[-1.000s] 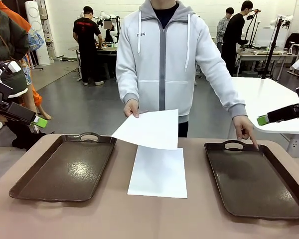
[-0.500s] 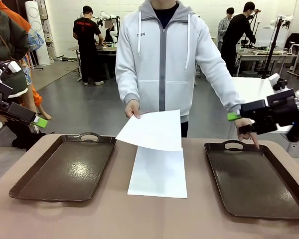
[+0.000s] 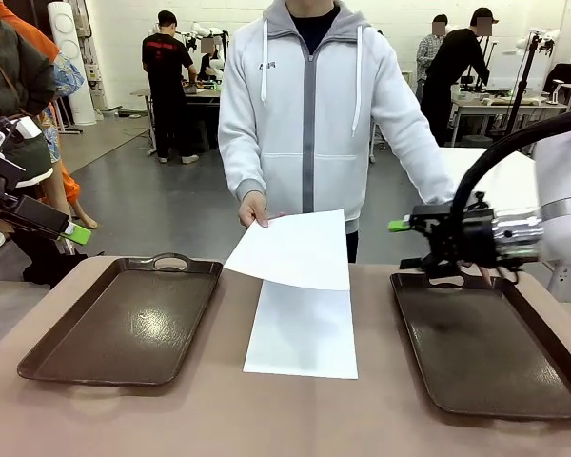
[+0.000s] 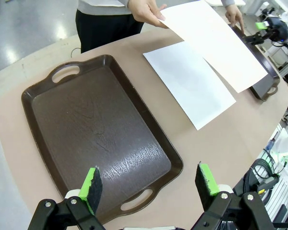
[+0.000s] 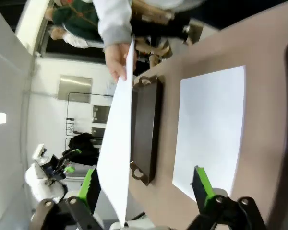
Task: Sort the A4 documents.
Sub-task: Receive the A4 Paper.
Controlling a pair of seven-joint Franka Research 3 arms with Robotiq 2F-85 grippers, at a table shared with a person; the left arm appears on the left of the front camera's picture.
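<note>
The person's hand [image 3: 252, 208] holds one A4 document [image 3: 290, 249] out over the table's middle, its near edge drooping. A second A4 document [image 3: 303, 328] lies flat on the table beneath it. My right gripper [image 3: 406, 244] hovers open and empty above the far end of the right brown tray [image 3: 485, 352], to the right of the held sheet. In the right wrist view the held sheet [image 5: 117, 143] is edge-on ahead of my right gripper [image 5: 145, 187]. My left gripper [image 3: 76, 240] stays open and empty, off the table's left side, looking down on the left tray [image 4: 101, 134].
Both brown trays hold nothing. The person's other hand [image 4: 235, 14] rests at the right tray's far handle, behind my right gripper. A white table [image 3: 504, 181] stands behind at the right, and other people work in the background.
My right arm has swung in from the picture's right edge to the left, now over the right tray's far end. The left arm has not moved. The held sheet shifted slightly.
</note>
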